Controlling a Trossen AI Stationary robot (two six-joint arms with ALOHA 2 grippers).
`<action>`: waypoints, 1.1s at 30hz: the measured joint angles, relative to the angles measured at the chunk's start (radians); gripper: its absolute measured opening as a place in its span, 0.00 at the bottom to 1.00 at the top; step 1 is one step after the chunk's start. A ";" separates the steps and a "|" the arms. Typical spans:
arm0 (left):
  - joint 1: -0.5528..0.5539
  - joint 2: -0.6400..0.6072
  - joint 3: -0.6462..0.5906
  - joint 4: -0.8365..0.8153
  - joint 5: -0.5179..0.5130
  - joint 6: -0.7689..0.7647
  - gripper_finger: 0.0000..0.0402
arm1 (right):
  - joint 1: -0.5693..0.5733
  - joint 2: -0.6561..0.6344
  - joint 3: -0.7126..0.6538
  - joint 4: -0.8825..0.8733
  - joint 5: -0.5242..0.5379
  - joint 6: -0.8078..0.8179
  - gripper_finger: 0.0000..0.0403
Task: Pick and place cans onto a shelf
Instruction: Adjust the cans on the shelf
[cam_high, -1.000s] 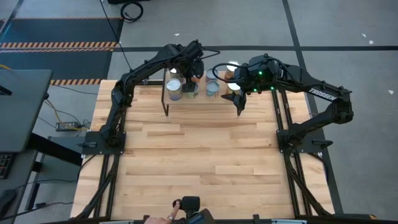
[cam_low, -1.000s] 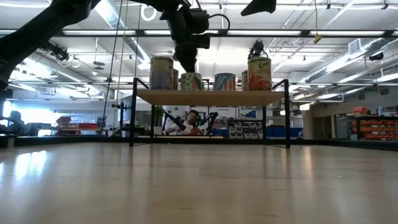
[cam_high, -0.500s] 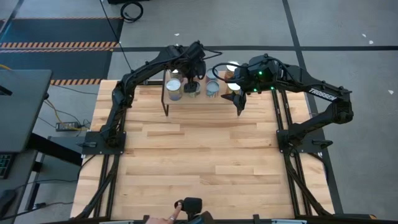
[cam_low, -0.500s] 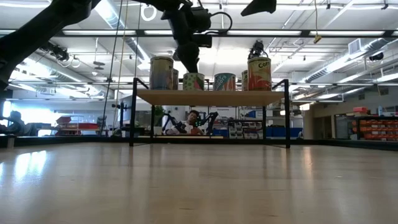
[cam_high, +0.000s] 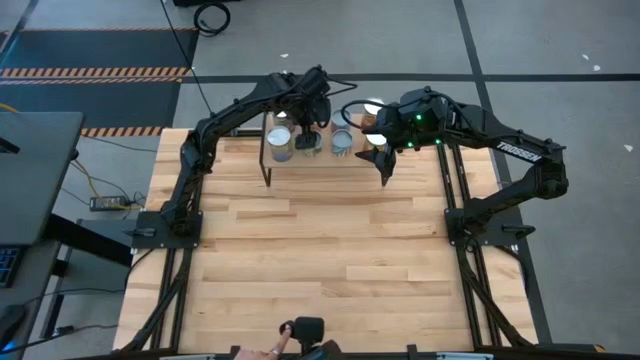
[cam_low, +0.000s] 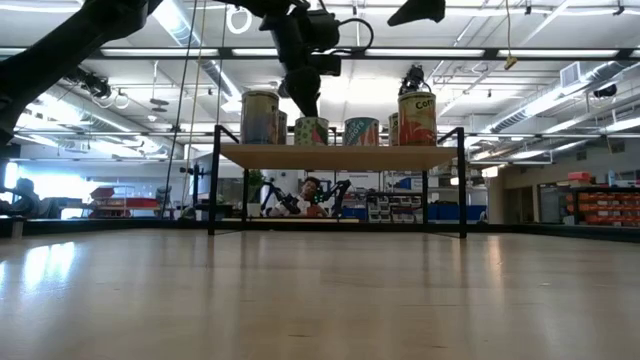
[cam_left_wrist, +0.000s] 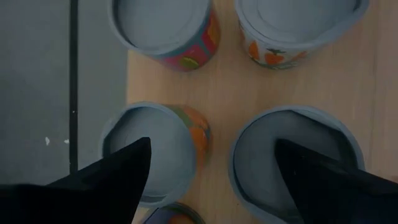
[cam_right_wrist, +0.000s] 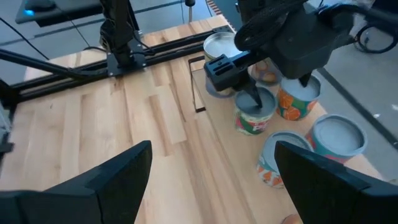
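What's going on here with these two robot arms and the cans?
The robot is stocking a small wooden shelf at the far end of the table. Several cans already stand on it. The left claw hangs open just above the cans near the left end of the shelf, holding nothing. The right claw is also open and empty, poised over the table by the shelf's right end. In the room beyond, a person sits behind the shelf.

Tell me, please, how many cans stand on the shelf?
6 in the low view: tall cans at both ends, two short between, two peeking behind; others may hide.
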 joint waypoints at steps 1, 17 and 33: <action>0.000 0.000 0.005 0.001 -0.004 -0.007 0.87 | 0.000 0.000 0.000 0.000 -0.009 0.013 0.86; 0.086 -0.064 0.001 0.147 -0.083 -0.143 0.87 | -0.008 -0.002 0.000 0.060 0.024 -0.053 0.86; 0.085 -0.051 -0.160 0.255 -0.121 -0.156 0.87 | -0.060 -0.002 0.000 0.060 0.032 -0.084 0.86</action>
